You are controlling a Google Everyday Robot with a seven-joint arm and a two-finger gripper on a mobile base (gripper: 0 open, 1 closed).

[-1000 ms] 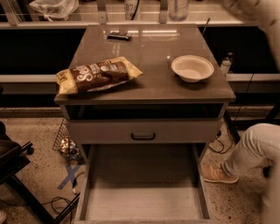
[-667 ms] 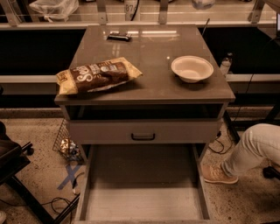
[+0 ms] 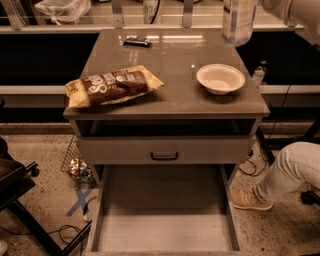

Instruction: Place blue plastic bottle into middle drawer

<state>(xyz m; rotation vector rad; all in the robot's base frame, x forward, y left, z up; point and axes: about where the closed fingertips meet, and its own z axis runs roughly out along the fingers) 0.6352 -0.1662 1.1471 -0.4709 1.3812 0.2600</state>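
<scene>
The blue plastic bottle (image 3: pixel 239 21) hangs in the air at the top right, above the far right corner of the table and behind the white bowl (image 3: pixel 220 78). Only its clear lower body and pale label show; its cap is cut off by the top edge. My gripper (image 3: pixel 251 3) is at the top edge, holding the bottle from the side, with the pale arm (image 3: pixel 292 12) beside it. The middle drawer (image 3: pixel 162 230) is pulled out wide open at the bottom, and its pale floor is bare.
A brown chip bag (image 3: pixel 112 86) lies on the table's left. A small dark object (image 3: pixel 137 42) lies at the back. A closed drawer front with a black handle (image 3: pixel 164 156) sits above the open drawer. A person's leg and shoe (image 3: pixel 280 180) are at the right.
The bottle and arm, at the top edge a second ago and nearly out of view after that, have come down into view above the table's far right corner.
</scene>
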